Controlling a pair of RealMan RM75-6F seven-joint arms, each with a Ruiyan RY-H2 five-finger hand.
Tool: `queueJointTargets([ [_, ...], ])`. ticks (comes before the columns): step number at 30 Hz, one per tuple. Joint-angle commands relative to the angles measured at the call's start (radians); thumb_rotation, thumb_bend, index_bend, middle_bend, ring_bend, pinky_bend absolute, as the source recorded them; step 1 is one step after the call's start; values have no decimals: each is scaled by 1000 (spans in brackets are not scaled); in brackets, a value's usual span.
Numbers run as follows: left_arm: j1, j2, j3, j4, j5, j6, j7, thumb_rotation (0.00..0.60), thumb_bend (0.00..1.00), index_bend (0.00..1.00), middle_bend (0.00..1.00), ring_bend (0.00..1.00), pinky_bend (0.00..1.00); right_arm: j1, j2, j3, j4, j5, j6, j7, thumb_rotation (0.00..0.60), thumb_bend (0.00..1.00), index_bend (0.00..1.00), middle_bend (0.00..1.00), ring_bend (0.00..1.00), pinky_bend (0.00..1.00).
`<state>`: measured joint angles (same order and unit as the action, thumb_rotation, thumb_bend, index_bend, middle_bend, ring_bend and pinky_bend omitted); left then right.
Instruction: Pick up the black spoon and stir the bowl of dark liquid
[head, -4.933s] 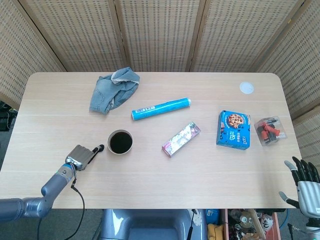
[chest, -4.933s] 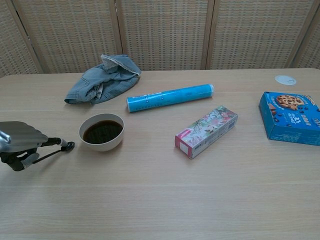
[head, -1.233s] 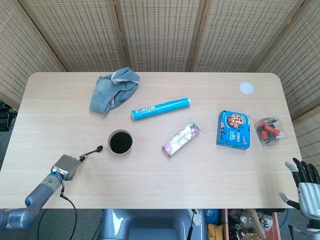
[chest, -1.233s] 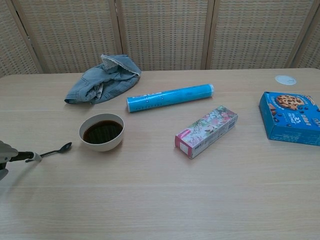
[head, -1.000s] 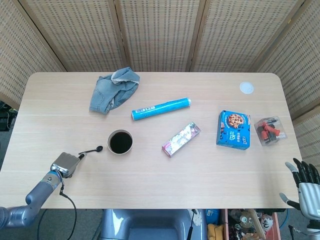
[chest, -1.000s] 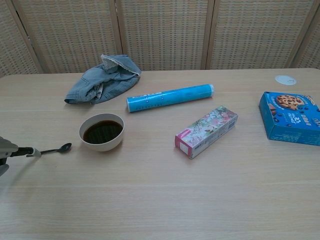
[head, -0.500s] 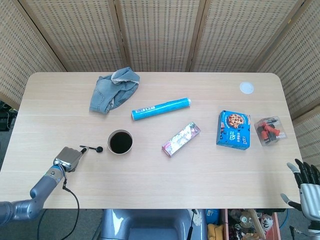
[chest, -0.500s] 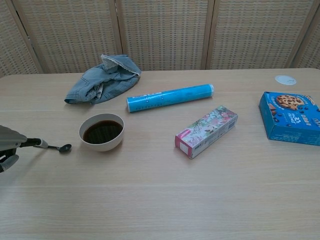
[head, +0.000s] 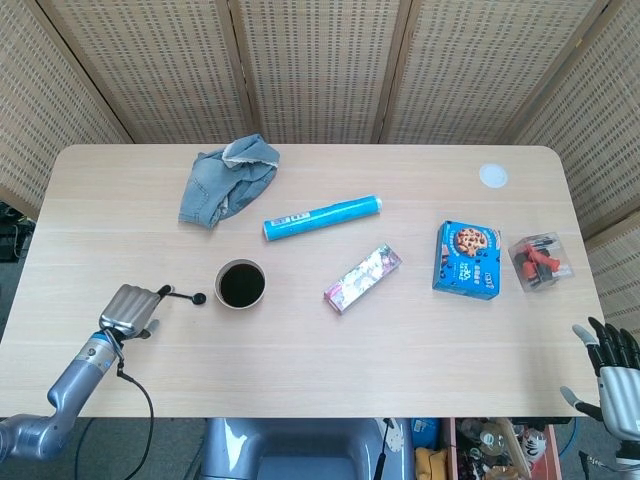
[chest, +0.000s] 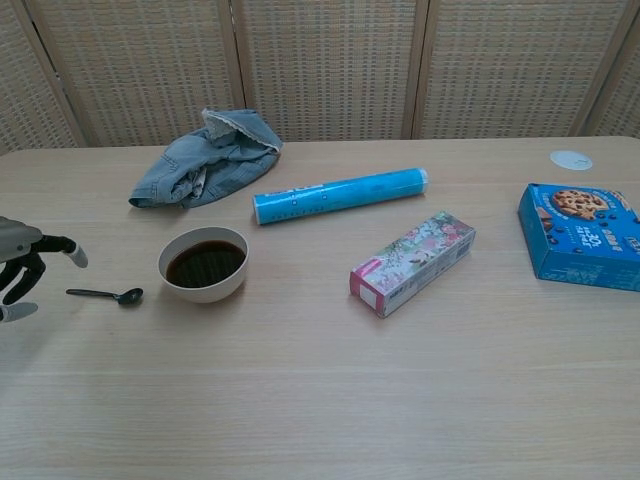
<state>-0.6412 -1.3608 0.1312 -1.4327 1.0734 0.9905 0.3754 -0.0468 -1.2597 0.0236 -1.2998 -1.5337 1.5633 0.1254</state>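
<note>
A: Where is the small black plastic spoon (chest: 104, 295)?

B: It lies flat on the pale wooden worktop (chest: 330, 400), just left of the white round bowl of dark liquid (chest: 203, 263), bowl end toward the bowl.

A: Does the left hand (chest: 22, 268) hold it?

B: No. That hand hangs just beside the handle end, fingers apart, gripping nothing.

A: And the right hand (head: 610, 375)?

B: It sits off the worktop's near right corner, fingers spread, holding nothing. A crumpled blue denim cloth (head: 228, 179) lies behind the bowl.
</note>
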Motion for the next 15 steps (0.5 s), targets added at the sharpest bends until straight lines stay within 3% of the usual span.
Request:
queueJointTargets([
  [1, 52, -40, -28, 73, 76, 91, -79, 600, 361, 239, 555, 487, 523, 0, 0, 0, 1, 0, 0, 1, 600, 213, 172, 141, 0, 0],
  [6, 88, -80, -51, 160, 136, 155, -150, 600, 348, 275, 378, 250, 222, 0, -2, 0, 3, -2, 1, 3, 600, 212, 171, 141, 0, 0],
  [11, 107, -124, -81, 266, 164, 161, -210, 600, 345, 314, 322, 182, 139, 3, -4, 0, 5, -4, -1, 5, 600, 213, 172, 141, 0, 0],
  [15, 112, -146, -96, 314, 172, 140, -231, 600, 350, 350, 245, 85, 15, 4, -4, 1, 5, -4, -2, 4, 600, 213, 171, 141, 0, 0],
])
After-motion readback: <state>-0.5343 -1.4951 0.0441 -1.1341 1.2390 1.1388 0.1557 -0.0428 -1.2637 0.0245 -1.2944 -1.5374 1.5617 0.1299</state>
